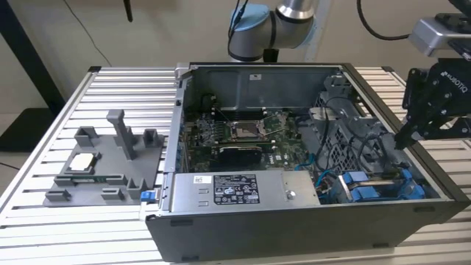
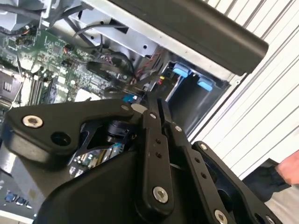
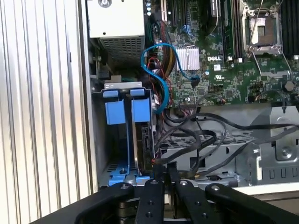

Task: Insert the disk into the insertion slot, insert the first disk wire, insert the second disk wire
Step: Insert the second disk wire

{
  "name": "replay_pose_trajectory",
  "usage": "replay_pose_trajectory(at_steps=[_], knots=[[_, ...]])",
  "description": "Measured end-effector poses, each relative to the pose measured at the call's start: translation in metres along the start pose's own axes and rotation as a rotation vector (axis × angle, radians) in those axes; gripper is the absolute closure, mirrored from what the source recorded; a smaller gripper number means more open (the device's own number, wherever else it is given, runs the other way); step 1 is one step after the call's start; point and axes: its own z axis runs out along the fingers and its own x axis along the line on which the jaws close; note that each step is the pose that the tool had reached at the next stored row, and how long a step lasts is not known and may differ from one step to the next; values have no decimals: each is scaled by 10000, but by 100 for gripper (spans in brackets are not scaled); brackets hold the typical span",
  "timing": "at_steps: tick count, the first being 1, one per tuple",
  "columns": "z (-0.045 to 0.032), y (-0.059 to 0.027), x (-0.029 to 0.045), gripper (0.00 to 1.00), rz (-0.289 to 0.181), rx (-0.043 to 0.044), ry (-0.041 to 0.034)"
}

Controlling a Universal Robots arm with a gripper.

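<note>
Holds the hand (image 3: 167, 169) clenched, fingertips pressed together among black cables (image 3: 233, 123); cannot tell whether a wire is pinched there. Shows the disk (image 3: 144, 140) seated edge-on in the insertion slot (image 3: 99, 149), just ahead of the hand, blue caddy tabs (image 3: 115, 112) farther off. Faces the motherboard (image 3: 219, 70) beyond. Hangs over the open computer case (image 1: 294, 232) on the slatted bench (image 1: 44, 237).

Hand (image 1: 406, 141) at exterior view's right, tilted downward, fingers (image 2: 152, 126) pressed together.
</note>
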Motion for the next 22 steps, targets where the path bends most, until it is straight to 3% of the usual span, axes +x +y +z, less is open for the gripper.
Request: replay_pose_trajectory(at_steps=[4, 7, 10, 19, 22], knots=[[15, 170, -59, 84, 0, 0, -1], [33, 302, -52, 84, -1, 6, -2], [61, 391, -29, 84, -12, 118, -11], [87, 397, 58, 84, -547, 258, 5], [92, 391, 120, 84, -654, 297, 7]])
